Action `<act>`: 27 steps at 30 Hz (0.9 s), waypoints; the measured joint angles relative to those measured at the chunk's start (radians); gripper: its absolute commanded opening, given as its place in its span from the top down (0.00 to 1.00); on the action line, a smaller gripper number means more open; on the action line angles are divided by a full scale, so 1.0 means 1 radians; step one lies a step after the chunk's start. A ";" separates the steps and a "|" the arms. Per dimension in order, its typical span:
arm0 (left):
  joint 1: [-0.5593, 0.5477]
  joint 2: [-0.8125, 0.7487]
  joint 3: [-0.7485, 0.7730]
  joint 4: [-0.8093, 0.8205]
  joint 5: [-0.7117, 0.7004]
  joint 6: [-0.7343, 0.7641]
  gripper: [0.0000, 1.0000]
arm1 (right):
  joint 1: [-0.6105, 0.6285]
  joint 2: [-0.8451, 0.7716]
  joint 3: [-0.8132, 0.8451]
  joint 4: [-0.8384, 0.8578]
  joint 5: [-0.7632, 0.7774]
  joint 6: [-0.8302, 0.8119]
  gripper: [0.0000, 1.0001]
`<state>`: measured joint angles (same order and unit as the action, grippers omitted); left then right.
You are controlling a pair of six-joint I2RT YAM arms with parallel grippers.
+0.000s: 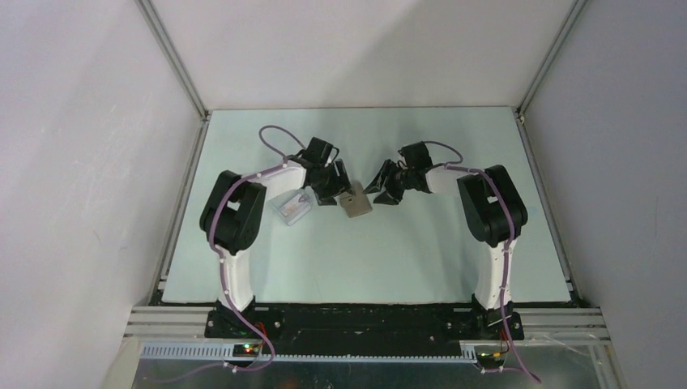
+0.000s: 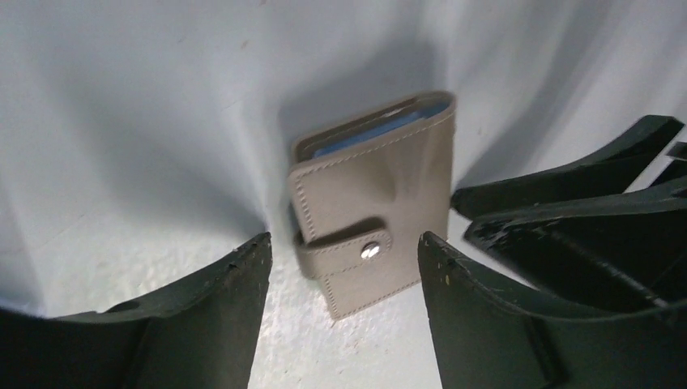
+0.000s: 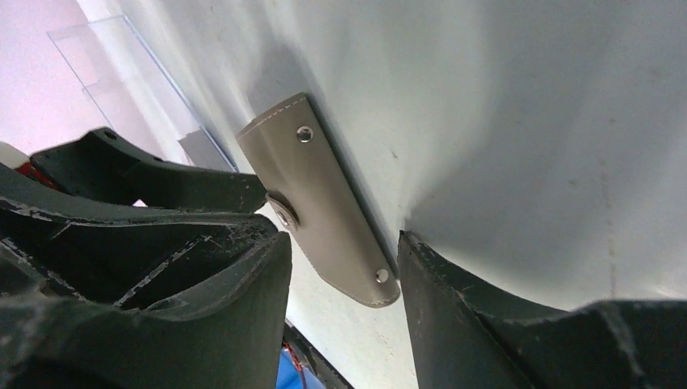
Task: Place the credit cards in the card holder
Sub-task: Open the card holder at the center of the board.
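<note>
Black left gripper (image 2: 344, 239) and right gripper (image 3: 344, 237), jaws released and empty, flank the snapped-shut card holder (image 2: 373, 219) lying mid-desk (image 1: 389, 259) just ahead of both, long axis running away from the left jaws, neither arm evidently nearer.

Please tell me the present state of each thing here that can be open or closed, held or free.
card holder: closed, tab snapped, flat on the table, not held.
left pincer: open, holding nothing.
right pincer: open, holding nothing.
clear box: on the table, left of the holder; lid cannot be told.
credit cards: seem to lie inside the card holder.
</note>
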<state>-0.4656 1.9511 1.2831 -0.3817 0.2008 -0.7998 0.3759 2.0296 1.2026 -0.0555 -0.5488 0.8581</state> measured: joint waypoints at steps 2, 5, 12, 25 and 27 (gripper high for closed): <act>-0.001 0.029 0.033 0.005 0.024 0.005 0.34 | 0.006 0.016 0.019 -0.006 -0.018 -0.002 0.46; -0.011 0.047 0.051 0.011 0.046 0.017 0.38 | 0.021 0.028 0.026 -0.007 -0.051 -0.003 0.50; -0.047 0.006 -0.022 0.047 0.063 0.014 0.58 | 0.034 -0.006 -0.099 0.103 -0.120 0.051 0.65; -0.178 -0.415 -0.351 0.173 0.066 -0.083 0.42 | 0.068 -0.435 -0.324 0.005 -0.116 0.036 1.00; -0.191 -0.512 -0.386 0.187 0.060 -0.092 0.39 | 0.077 -0.537 -0.325 -0.071 -0.077 -0.007 1.00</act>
<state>-0.6563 1.4391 0.8974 -0.1947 0.2607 -0.8917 0.4530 1.4929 0.8780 -0.1265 -0.6258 0.8513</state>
